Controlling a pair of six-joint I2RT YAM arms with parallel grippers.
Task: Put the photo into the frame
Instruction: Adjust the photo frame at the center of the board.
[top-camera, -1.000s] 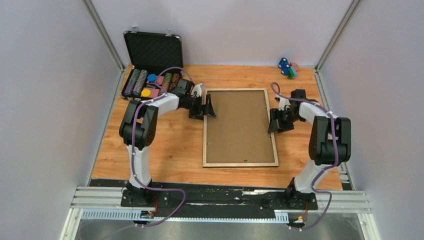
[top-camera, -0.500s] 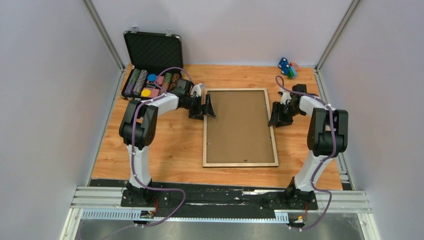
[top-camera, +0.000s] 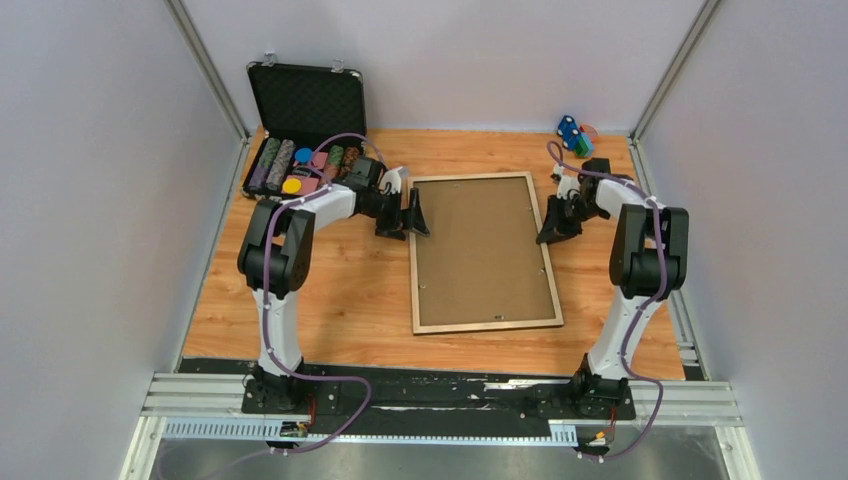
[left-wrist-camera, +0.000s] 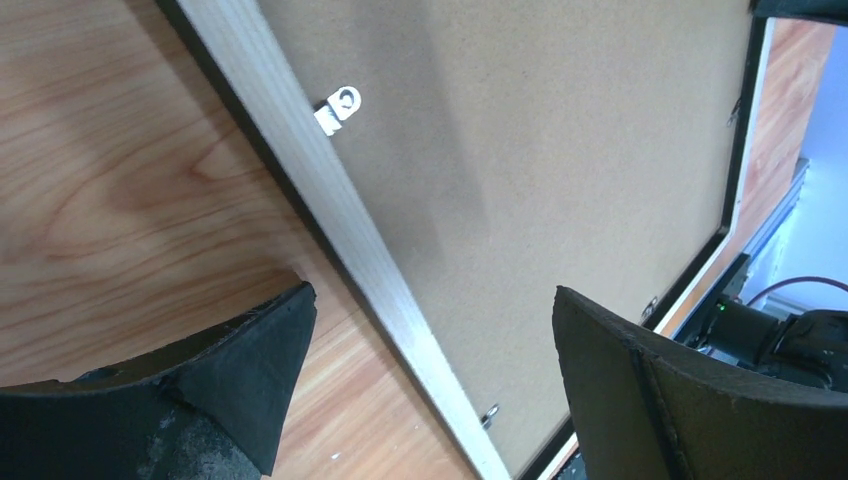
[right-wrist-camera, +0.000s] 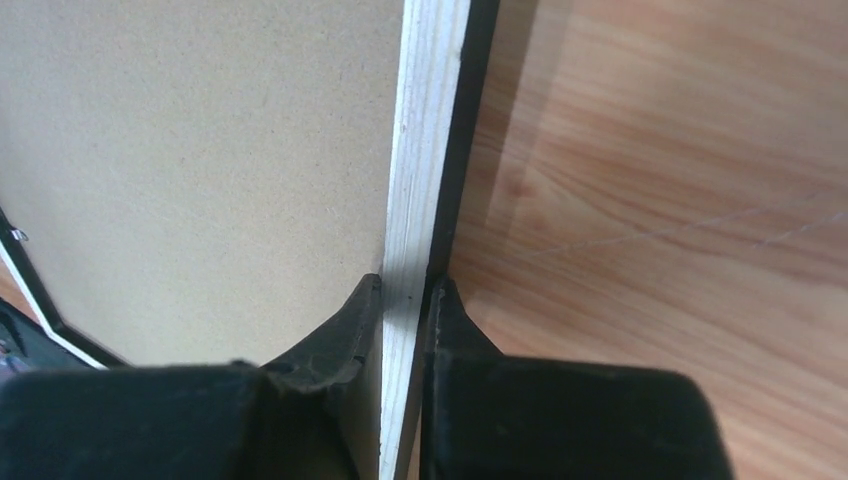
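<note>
A picture frame (top-camera: 488, 326) lies face down in the middle of a wooden bench (top-camera: 340, 290), with its brown backing board (top-camera: 482, 250) facing up. The right claw (right-wrist-camera: 405, 295) is clenched on the frame's right edge. The left claw (left-wrist-camera: 430, 300) is released, spread wide over the left edge.

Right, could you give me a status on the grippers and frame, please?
Right gripper shut on the frame, right edge. Left gripper open over its left edge. Backing board up, photo not in view. Nothing blocking.
</note>
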